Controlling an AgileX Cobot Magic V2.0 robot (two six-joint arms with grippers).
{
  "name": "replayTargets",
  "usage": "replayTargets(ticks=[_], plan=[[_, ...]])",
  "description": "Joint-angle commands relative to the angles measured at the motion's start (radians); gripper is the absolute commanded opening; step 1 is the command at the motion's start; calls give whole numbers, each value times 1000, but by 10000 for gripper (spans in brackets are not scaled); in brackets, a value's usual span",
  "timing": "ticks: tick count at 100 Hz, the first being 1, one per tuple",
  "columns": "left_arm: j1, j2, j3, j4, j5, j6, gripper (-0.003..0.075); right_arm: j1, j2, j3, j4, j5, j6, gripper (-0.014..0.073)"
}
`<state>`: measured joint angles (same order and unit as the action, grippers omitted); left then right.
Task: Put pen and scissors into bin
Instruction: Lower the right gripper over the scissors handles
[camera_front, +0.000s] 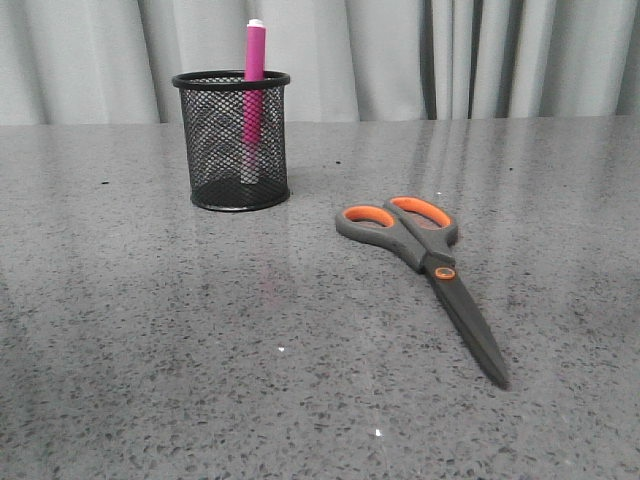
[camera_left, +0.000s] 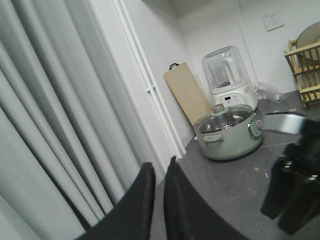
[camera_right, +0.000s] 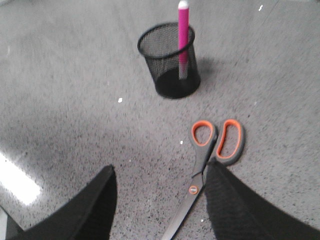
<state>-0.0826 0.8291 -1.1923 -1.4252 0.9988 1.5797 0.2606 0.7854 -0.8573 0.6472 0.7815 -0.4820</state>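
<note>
Surface: grey speckled stone table (camera_front: 150, 350), glossy, with pale grey curtains (camera_front: 500, 60) hanging behind.
Bin: black wire-mesh bin (camera_front: 231, 140) standing upright toward the far left of the table in the front view; seen in the right wrist view too (camera_right: 169, 60).
Pen: magenta pen (camera_front: 253, 85) already inside the bin, standing nearly upright with its white tip above the rim; likewise visible from the right wrist (camera_right: 183, 35), leaning on the rim.
Scissors: scissors (camera_front: 425, 270) lying flat on the table to the right of the bin and well apart from it, blades shut, orange-lined handles toward the curtains, tip pointing toward the near edge.
Right arm: raised over the table, camera looking down; right gripper (camera_right: 160, 200) partly open, holding nothing, one dark finger (camera_right: 95, 205) on each side of the scissors' blades (camera_right: 192, 195), handles lying beyond the fingertips; contact with the scissors not discernible.
Left arm: turned away from the table, facing curtains and a side counter; left gripper (camera_left: 159, 200) with fingers almost together, only a thin gap between them, nothing held.
Background in left wrist view: pale green lidded pot (camera_left: 227, 132), white blender (camera_left: 227, 75), wooden cutting board (camera_left: 187, 95) leaning on the wall, wooden rack (camera_left: 306, 70).
</note>
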Motion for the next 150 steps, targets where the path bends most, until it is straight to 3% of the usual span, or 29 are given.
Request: replayTargets(ticks=[1,16,26,44,51,66,128,150], plan=[[-49,-138,40,22,-110,-24,20,7,89,-82,29,-4,-24,360],[-66,-367,190,57,-229,-26,20,84,220,-161,-47,1,-24,360],[-66,-510,299,59,-311,-47,20,171,294,-223,-174,3,2,360],[-66,-685,448,80,-383,-158,20,353,427,-339,-630,80,363,360],[-66,-714,475,91,-375,-185,20,389,476,-379,-720,139,454,359],[-66,-723,489,98,-344,-227,20,394,585,-425,-736,213,472,360],[-66,-723,489,98,-206,-229,20,392,809,-427,-740,161,709,365],[-66,-723,489,98,-190,-229,20,392,851,-427,-738,170,749,462]])
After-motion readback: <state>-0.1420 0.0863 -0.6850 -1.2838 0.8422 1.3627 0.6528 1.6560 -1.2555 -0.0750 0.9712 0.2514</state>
